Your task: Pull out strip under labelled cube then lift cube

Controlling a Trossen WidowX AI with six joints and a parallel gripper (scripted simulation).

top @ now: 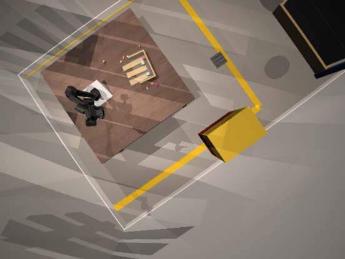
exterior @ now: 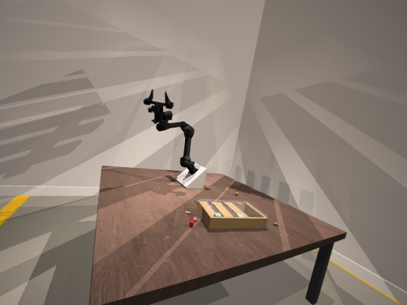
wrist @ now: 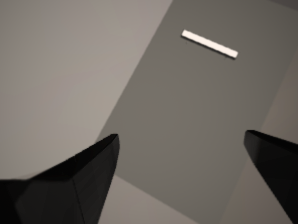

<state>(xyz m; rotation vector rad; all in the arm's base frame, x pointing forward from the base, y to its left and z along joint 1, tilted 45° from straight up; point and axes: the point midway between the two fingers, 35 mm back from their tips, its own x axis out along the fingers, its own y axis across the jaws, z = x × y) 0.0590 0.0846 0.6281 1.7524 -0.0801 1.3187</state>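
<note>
A shallow wooden tray (top: 148, 62) (exterior: 236, 222) lies on the brown table (top: 131, 125) (exterior: 140, 243). It holds three light wooden strips (top: 134, 64) (exterior: 211, 208) side by side. Small cubes sit at the strips' ends: two cyan ones (top: 142, 62) (exterior: 217, 214) and a reddish one (top: 143, 57). I cannot tell which cube carries the label. My gripper (exterior: 158, 96) (top: 91, 122) (wrist: 180, 138) is open and empty. It points upward, high above the table and far from the tray. The wrist view shows only grey walls and a white bar.
Loose small cubes lie around the tray: a red one (exterior: 192, 223) (top: 157, 84), a pink one (exterior: 195, 219) and an orange one (top: 104, 61). The arm stands on a white block (exterior: 197, 181) (top: 100, 85) near the table's far edge.
</note>
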